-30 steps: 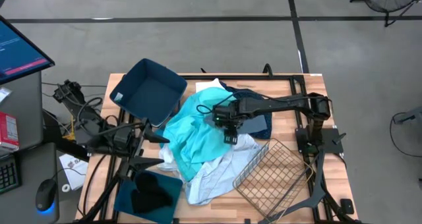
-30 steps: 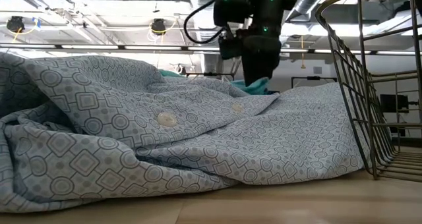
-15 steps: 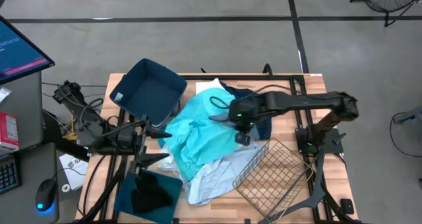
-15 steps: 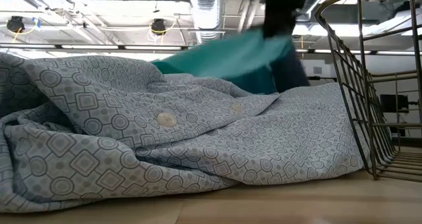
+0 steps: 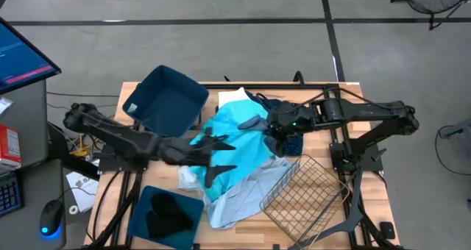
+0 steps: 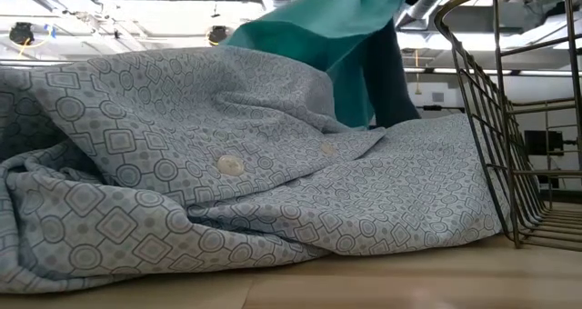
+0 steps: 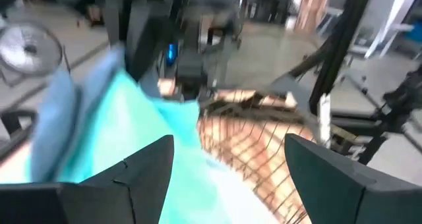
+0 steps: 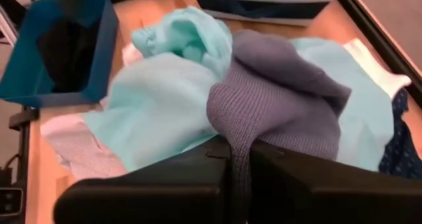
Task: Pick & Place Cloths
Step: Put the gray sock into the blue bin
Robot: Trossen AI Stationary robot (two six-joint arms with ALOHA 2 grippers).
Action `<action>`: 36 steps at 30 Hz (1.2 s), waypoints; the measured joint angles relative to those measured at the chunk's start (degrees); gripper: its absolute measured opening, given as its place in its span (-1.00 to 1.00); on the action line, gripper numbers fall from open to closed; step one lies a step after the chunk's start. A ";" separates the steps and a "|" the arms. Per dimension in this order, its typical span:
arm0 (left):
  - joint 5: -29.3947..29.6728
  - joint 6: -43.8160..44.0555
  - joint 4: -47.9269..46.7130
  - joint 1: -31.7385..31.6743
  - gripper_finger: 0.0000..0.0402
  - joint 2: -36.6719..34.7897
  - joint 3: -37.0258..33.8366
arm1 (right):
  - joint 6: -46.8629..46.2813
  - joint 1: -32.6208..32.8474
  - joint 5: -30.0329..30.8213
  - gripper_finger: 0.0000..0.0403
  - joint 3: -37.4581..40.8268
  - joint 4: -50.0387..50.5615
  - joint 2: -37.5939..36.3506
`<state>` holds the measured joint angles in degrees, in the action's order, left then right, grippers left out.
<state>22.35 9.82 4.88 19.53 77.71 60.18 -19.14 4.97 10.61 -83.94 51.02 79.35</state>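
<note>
While clamped on grey cloth [image 8: 277, 112], right hand [image 8: 239, 159] lifts it | left hand [image 5: 218, 156] apparently spread over cyan cloth [image 5: 239, 143]

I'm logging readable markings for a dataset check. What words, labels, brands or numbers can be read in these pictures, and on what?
None can be read.
Monitor: lines of text on its screen, too small to read.
Dark blue bin: a white tag on its rim, too small to read.

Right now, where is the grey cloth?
In the high view the grey cloth sits right of table centre, pinched in the right gripper, atop the cyan cloth.
</note>
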 joint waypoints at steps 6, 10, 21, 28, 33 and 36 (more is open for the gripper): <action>-4.94 2.47 0.39 -3.19 0.35 6.60 0.00 | -0.48 -0.13 0.01 -0.93 0.00 -2.48 0.48; -3.95 4.17 0.00 -5.30 0.35 10.26 0.00 | -0.46 -0.20 0.01 -0.93 0.00 -6.16 0.49; -1.26 4.69 -10.34 -7.56 -0.90 9.84 0.02 | -1.79 -0.22 0.47 -0.94 0.00 -1.58 -4.11; 3.56 2.43 -12.49 -7.59 -1.00 8.89 0.04 | -1.94 -0.22 1.92 -0.94 0.00 0.03 -9.16; 5.42 2.43 -16.85 -7.59 -1.00 8.90 0.02 | -1.94 -0.22 1.94 -0.94 0.00 0.11 -12.52; 7.18 2.42 -17.36 -7.59 -1.00 8.90 0.02 | -1.92 -0.22 3.51 -0.93 -0.01 0.30 -14.06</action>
<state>29.53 12.24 -12.47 11.94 86.61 60.20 -21.06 4.75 14.12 -83.95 51.32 65.30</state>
